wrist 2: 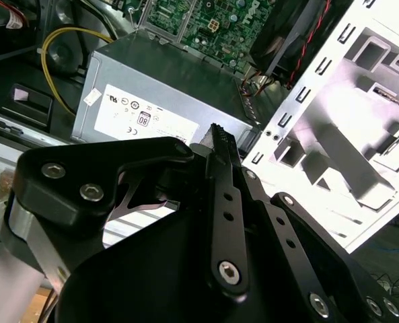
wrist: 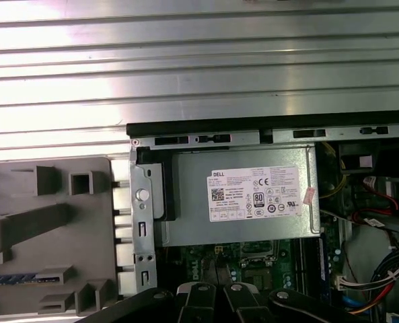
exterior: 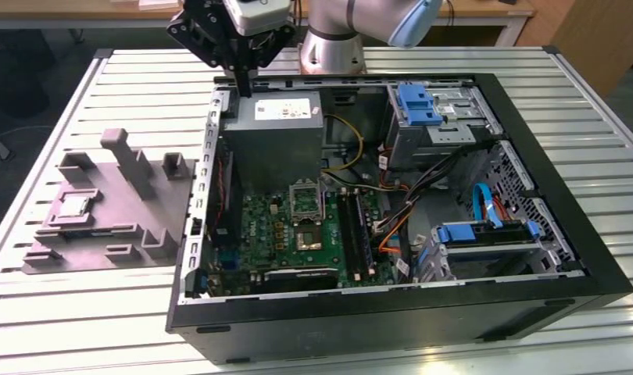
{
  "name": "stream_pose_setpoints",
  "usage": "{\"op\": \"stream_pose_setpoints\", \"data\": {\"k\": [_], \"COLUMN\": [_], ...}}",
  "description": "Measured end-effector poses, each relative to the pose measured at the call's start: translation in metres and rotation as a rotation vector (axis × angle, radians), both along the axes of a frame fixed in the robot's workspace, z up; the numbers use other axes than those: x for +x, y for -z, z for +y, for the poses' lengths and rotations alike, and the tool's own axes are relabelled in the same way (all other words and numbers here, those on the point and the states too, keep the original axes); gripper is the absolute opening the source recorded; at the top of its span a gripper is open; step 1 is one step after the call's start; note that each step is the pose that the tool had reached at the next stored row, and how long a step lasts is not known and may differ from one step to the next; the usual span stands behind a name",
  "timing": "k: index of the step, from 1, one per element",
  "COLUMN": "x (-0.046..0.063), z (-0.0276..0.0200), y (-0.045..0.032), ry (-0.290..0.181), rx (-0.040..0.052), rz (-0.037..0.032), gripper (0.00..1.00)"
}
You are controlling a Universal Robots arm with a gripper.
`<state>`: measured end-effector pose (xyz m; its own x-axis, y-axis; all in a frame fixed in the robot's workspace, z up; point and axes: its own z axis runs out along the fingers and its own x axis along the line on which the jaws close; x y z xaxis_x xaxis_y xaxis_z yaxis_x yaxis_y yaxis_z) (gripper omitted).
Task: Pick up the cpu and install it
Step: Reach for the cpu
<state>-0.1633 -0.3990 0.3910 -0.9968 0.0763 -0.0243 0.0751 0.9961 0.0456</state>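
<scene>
Pale silvery metal marks the cpu (exterior: 75, 206), a small flat square lying in a pocket of the grey tray (exterior: 100, 259) on the bench (exterior: 87, 336). It is well apart from the tool (exterior: 241, 87), off to the exterior view's left of it. The tool hangs above the back corner of the open case (exterior: 400, 320), just beside the power supply (exterior: 275, 141). Its jaws are drawn narrow with nothing between them. Further into the case from the tool, the socket (exterior: 306, 200) looks empty, so the install is not yet done.

The step in hand reads as the reach for the cpu. To do it well, the jaws would need to spread wider than the cpu before any descent. The tool should come down square and centred over the pocket. The grip should fall on two opposite edges, light and level, since a tilted lift could snag the tray's walls or drop the cpu.
</scene>
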Motion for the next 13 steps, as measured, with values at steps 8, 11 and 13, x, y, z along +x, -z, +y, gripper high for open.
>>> {"op": "stream_pose_setpoints", "data": {"k": [8, 11, 13], "x": [-0.0022, -0.0038, -0.0050], "z": [0.0000, 0.0000, 0.0000], "y": [0.0000, 0.0000, 0.0000], "ry": [0.000, 0.000, 0.000], "rx": [0.0000, 0.0001, 0.0001], "rz": [0.0000, 0.0000, 0.0000], "gripper": [0.11, 0.11, 0.11]}}
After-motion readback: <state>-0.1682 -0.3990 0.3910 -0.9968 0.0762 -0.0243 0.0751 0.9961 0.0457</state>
